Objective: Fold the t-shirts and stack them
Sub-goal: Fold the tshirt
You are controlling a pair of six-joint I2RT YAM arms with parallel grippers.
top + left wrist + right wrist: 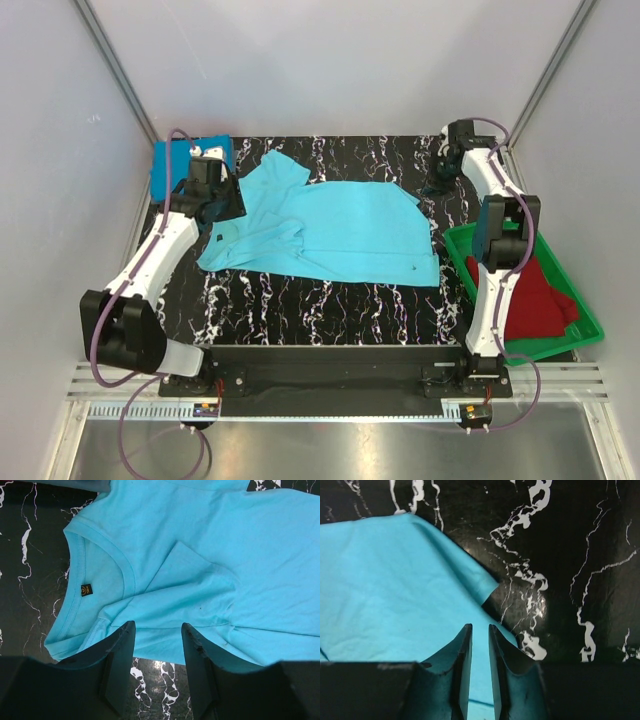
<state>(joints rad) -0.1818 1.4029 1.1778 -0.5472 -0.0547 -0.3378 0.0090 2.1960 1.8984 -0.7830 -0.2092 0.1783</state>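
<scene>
Turquoise t-shirt point(340, 230) is lying spread on the table point(300, 300), its collar point(100, 555) just ahead of the left gripper point(157, 627), whose jaws are standing apart. The right gripper point(480, 627) is hovering over a hem corner point(487, 585) with its jaws nearly together; whether they are pinching cloth I cannot tell. Only the overhead view is showing red shirts point(540, 295) in the tray point(462, 243).

Light turquoise cloth t-shirt point(350, 235) spread on the black marbled surface point(330, 310); deeper blue cloth shirt point(168, 170) far left; dark red cloth shirts point(535, 295) in green plastic tray point(585, 325), right.
</scene>
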